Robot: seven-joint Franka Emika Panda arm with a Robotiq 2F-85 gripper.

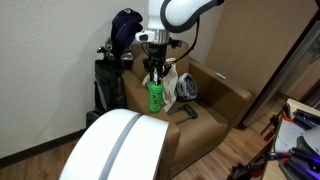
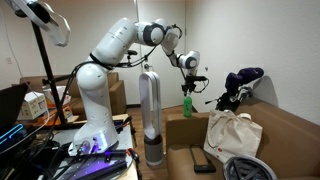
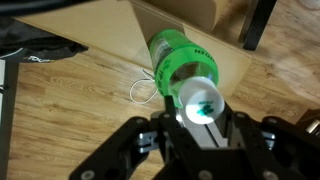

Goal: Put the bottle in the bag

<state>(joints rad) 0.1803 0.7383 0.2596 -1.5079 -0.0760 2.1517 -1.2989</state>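
Small bright green plastic bottle w/ white cap (image 1: 155,97) stands upright on the brown sofa's (image 1: 215,100) armrest. The wrist view shows the gripper (image 3: 200,120) part open around the cap. Exterior views add the cream cloth tote bag (image 2: 232,135) on the sofa seat.

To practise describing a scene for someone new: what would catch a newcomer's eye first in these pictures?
The bright green bottle standing on the armrest of the brown sofa, with the robot's claw straddling its white cap. Next, the cream bag slumped on the sofa's seat.
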